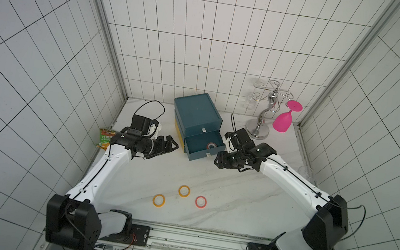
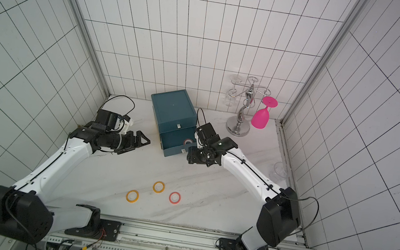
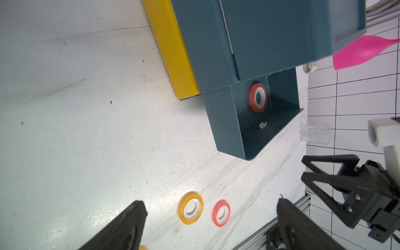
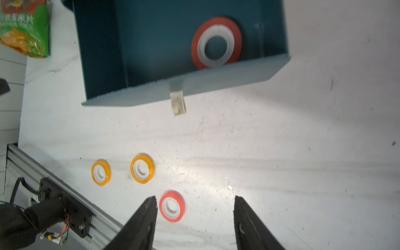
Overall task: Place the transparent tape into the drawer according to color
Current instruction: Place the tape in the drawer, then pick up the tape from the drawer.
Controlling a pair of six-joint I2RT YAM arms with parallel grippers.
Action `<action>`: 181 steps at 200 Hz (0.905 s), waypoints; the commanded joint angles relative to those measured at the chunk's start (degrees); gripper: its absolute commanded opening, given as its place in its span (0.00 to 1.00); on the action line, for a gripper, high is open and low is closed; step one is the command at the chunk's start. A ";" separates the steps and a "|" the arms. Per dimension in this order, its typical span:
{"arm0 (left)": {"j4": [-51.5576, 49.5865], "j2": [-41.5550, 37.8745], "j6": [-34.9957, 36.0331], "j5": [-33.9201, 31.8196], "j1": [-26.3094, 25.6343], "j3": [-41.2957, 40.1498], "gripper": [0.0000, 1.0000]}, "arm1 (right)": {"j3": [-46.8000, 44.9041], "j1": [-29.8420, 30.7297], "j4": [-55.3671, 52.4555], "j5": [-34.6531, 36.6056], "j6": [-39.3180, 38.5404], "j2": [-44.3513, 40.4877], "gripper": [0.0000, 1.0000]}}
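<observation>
Red tape roll (image 4: 216,21) (flat ring, white core) lies in the open teal drawer (image 4: 216,81); two orange rolls (image 1: 184,191) and another red roll (image 1: 200,202) lie on the marbled bench (image 1: 235,204). Left pincer (image 1: 173,146), right pincer (image 4: 194,199): jaws apart, empty.

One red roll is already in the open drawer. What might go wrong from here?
1. The right gripper hangs close to the open drawer; swinging away, it might bump it.
2. The red roll on the table lies near an orange roll; a wide grab could nudge that neighbour.
</observation>
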 commanded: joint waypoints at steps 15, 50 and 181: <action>0.95 -0.73 0.85 -0.18 0.29 -1.38 0.98 | -5.86 4.20 -2.78 0.10 0.40 -3.81 0.61; 1.10 -1.17 0.69 -0.10 0.23 -1.99 0.98 | -10.24 8.96 -0.86 2.26 2.07 -4.32 0.59; -0.27 -3.81 0.65 -1.01 0.29 -3.72 0.98 | -9.18 18.62 0.88 7.94 2.05 9.06 0.63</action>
